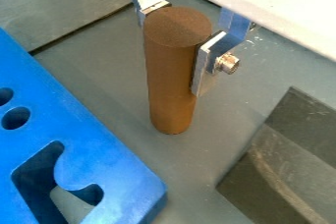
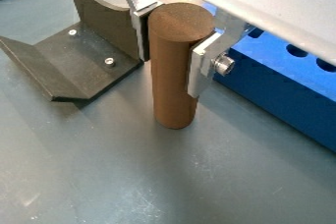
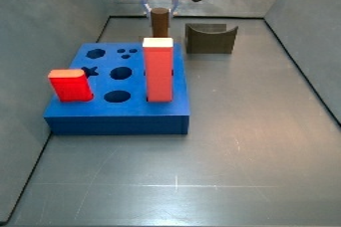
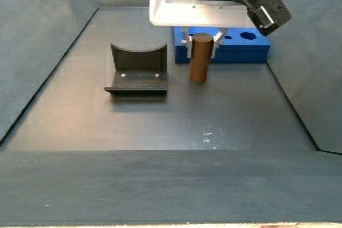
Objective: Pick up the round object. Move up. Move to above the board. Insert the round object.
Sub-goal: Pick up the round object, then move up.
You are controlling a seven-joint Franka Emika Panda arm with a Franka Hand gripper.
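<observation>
Two silver fingers [image 1: 209,59] of the claw [image 1: 178,33] pressed against opposite sides of the peg [image 1: 175,71], near its top, in both wrist views; claw [image 2: 168,29] clamped on the peg [image 2: 179,66]. Peg upright, base resting on the grey worktop [image 2: 92,169]. Just beside the peg in a wrist view, a corner of the board [image 1: 66,144], with round holes and part of an irregular, curved-edged hole showing. On the peg's other flank, the olive U-piece [image 2: 82,43], near but apart from it.

Seen from a side view, nearest the camera: the board [image 3: 118,110], flat on the worktop [image 3: 240,161], with a short red block [image 3: 68,85] standing at its left part and a tall red block [image 3: 159,70] upright toward its right. Behind the board, the peg [image 3: 160,22], off the board and beyond its far edge, under the claw [image 3: 160,7]. Farther right and back, the U-piece [image 3: 209,38].

From the opposite side view: U-piece [image 4: 136,70] nearest, then the peg [image 4: 201,57] under the claw [image 4: 201,32], then the board [image 4: 227,47] behind it.
</observation>
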